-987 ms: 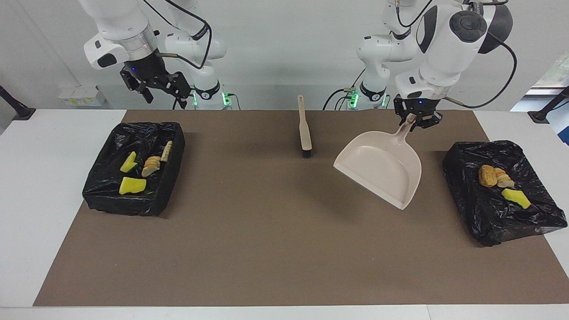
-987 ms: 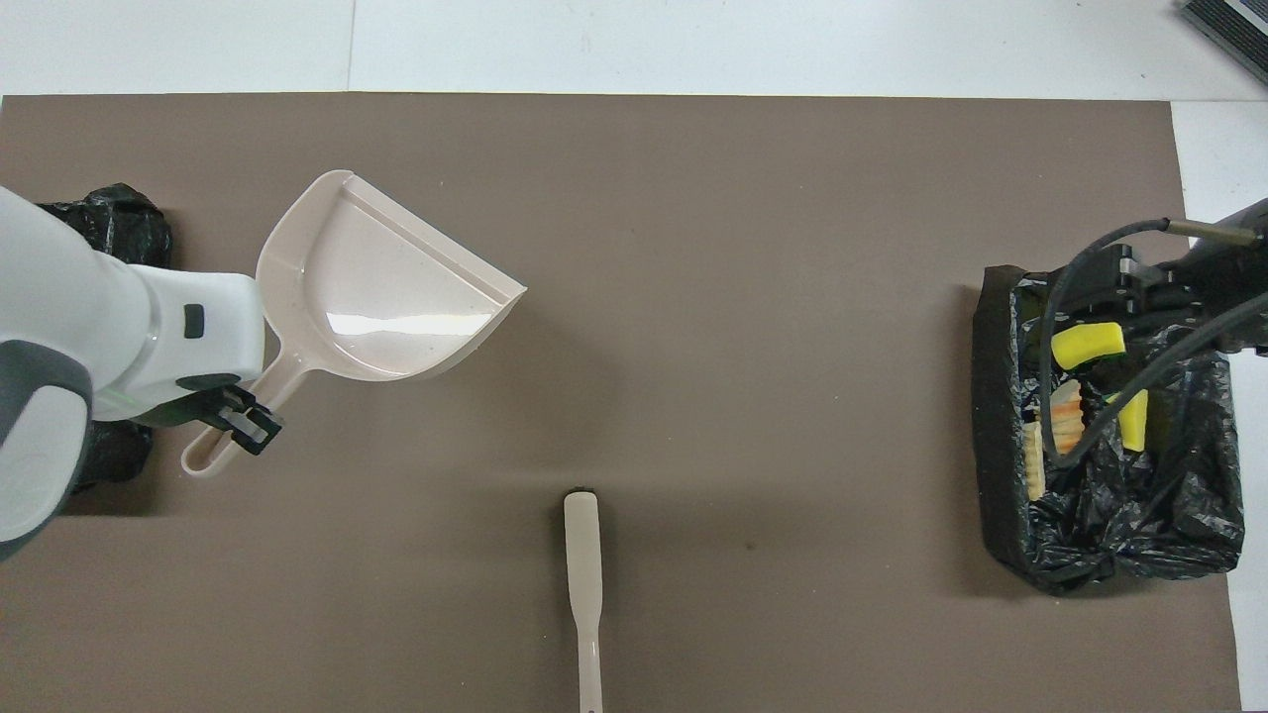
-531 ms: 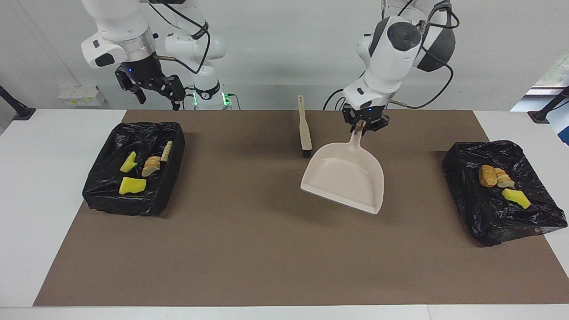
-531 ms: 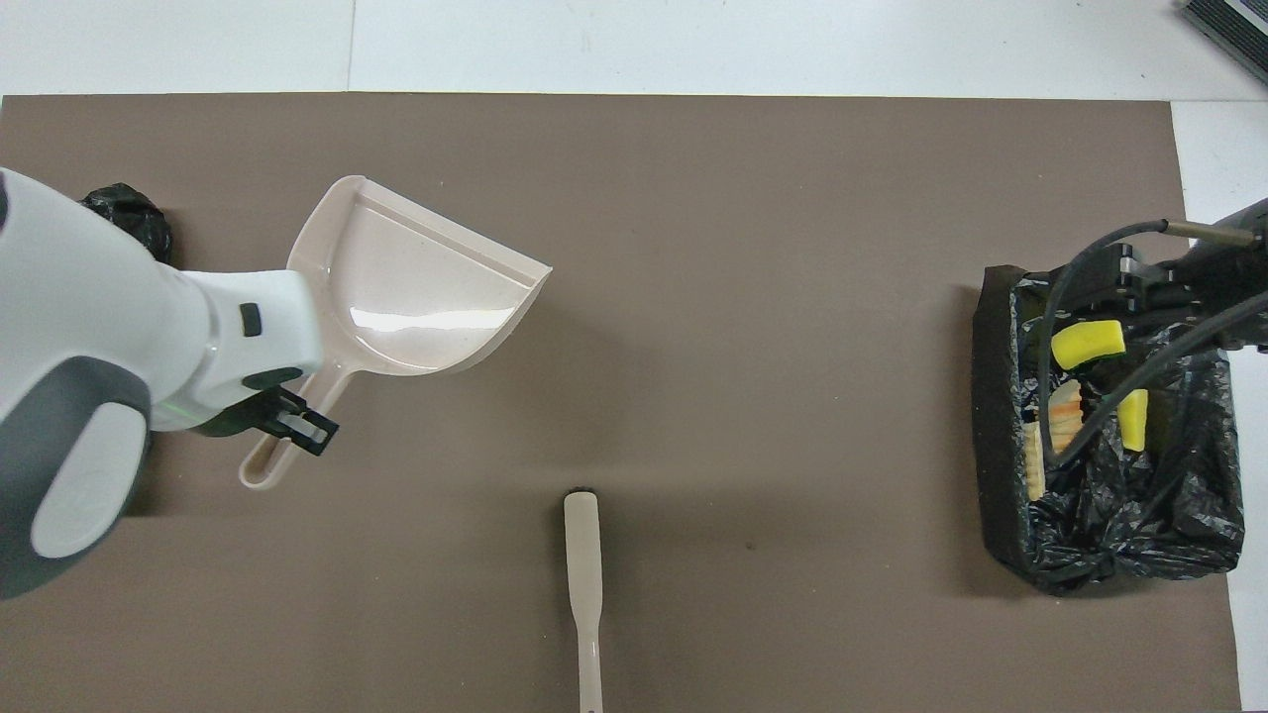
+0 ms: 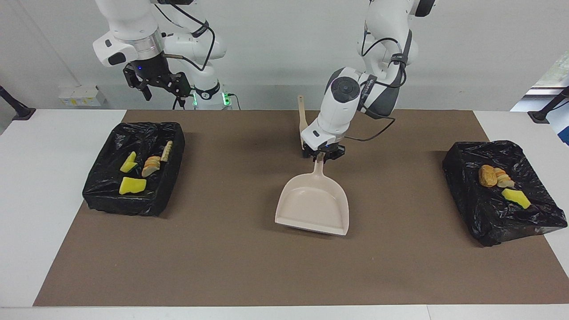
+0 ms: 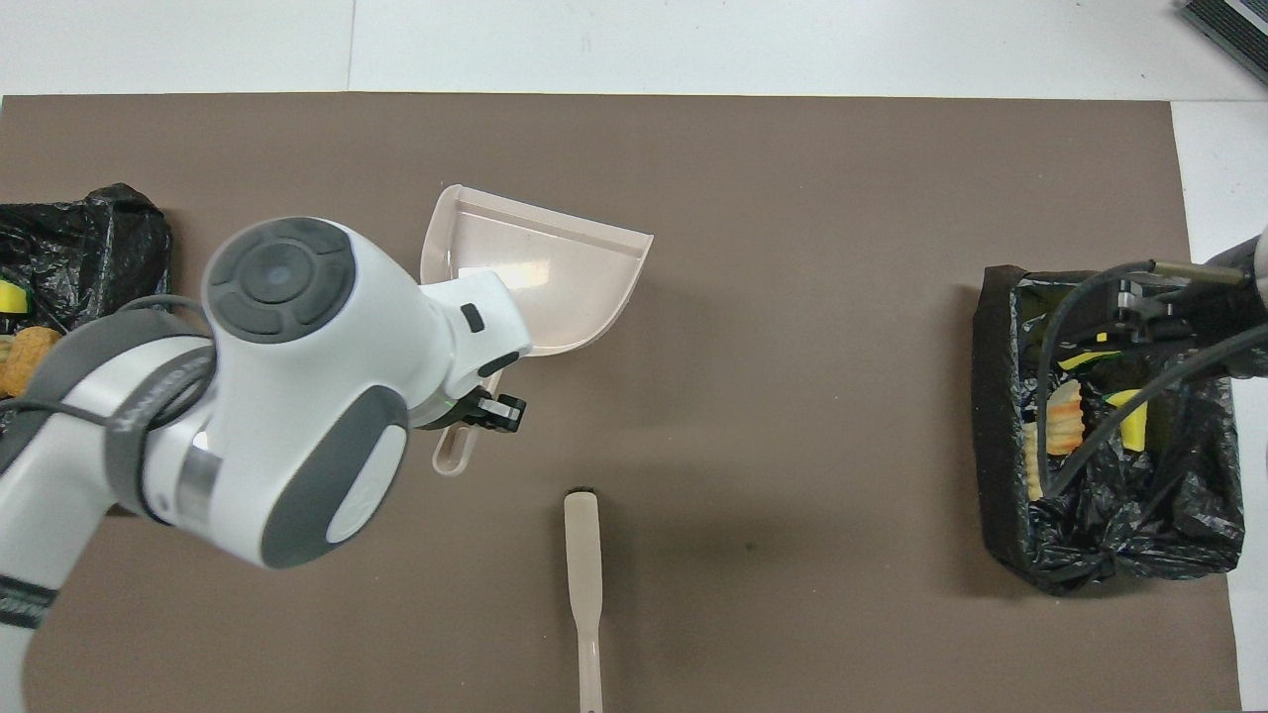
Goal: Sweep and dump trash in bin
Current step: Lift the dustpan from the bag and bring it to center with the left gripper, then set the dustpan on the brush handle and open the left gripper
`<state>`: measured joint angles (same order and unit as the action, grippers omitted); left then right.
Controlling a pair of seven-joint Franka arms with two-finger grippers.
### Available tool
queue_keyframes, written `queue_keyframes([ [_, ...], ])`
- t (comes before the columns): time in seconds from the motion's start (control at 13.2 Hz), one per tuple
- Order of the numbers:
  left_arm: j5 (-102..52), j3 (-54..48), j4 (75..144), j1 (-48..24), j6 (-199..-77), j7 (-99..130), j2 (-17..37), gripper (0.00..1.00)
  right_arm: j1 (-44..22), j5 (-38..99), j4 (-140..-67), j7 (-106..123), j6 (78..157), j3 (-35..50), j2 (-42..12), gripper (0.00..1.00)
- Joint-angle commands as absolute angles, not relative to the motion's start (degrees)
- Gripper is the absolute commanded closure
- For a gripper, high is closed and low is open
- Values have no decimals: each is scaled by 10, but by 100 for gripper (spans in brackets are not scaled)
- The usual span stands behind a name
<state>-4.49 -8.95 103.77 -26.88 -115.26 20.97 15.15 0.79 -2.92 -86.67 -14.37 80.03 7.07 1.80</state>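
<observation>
My left gripper (image 5: 321, 155) (image 6: 477, 414) is shut on the handle of the beige dustpan (image 5: 313, 206) (image 6: 555, 277). The pan is empty and sits low over the middle of the brown mat, mouth pointing away from the robots. The trash lies in two black-bagged bins. Yellow sponge pieces (image 5: 132, 185) and bread lumps (image 5: 152, 165) are in the bin (image 5: 133, 202) at the right arm's end. A bread lump (image 5: 487, 175) and a yellow piece (image 5: 516, 198) are in the bin (image 5: 498, 231) at the left arm's end. My right gripper (image 5: 162, 91) (image 6: 1134, 302) hangs open above its bin.
The beige brush (image 5: 303, 122) (image 6: 582, 564) lies on the mat (image 5: 222, 249) near the robots, its bristle end pointing away from them and hidden by my left arm in the facing view. White table borders the mat on all sides but the robots'.
My left arm has swung the dustpan from beside the bin at its own end to the middle of the mat and lowered it. The right gripper has shifted slightly, still open.
</observation>
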Motion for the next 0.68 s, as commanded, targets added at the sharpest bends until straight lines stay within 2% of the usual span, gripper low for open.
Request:
queue_keyframes([
  [0.0,-47,-78,1044,-286,-1153,249,149,100,18,-26,-889,-99,817,72,33,0],
  [0.23,-20,-78,1047,-321,-1165,336,178,100,18,-4,-883,-99,817,72,30,0],
  [0.3,-6,-77,1046,-332,-1166,342,182,94,18,-2,-882,-100,817,72,29,0],
  [0.38,-4,-76,1040,-332,-1154,349,178,60,18,-3,-881,-101,817,72,28,0],
  [0.46,-4,-76,1039,-328,-1142,350,173,1,18,-3,-881,-102,817,72,28,0],
  [0.61,-4,-69,1027,-319,-1112,349,155,0,19,-3,-881,-103,817,70,28,0],
])
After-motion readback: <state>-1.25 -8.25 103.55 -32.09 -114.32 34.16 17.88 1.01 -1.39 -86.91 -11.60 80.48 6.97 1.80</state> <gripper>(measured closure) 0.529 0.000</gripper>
